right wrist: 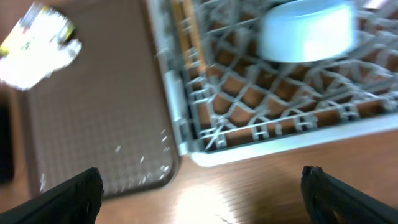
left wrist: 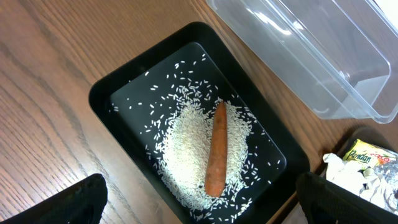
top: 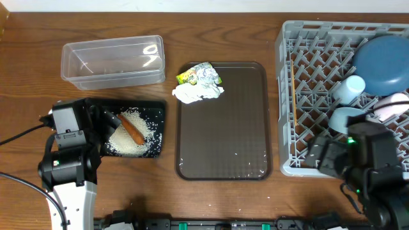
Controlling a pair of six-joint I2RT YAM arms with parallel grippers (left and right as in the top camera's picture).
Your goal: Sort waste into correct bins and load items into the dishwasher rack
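- Overhead: the left gripper hangs over the left end of the black tray, which holds a heap of rice with the carrot lying on it.
- The clear tub sits just behind the black tray, with nothing seen in it.
- The wrapper and the tissue lie touching each other at the far left corner of the brown tray, in the middle of the table.
- The rack stands at the right. In it are the dark blue bowl, the pale blue cup, the small pale blue bowl and the white cup.
- The right gripper sits over the rack's near left corner.
- Left wrist: the left gripper has its fingers spread wide at the two lower corners and holds nothing.
- Below it, the carrot lies along the rice inside the black tray. Loose grains are scattered around the heap.
- The clear tub is beside the tray, and the wrapper and tissue show at the right edge.
- Right wrist: the picture is blurred. The right gripper has its fingers far apart with nothing between them.
- The rack shows its corner, with the small pale blue bowl inside.
- The brown tray lies beside the rack. A few white grains are near its edge, and the wrapper is at its far end.
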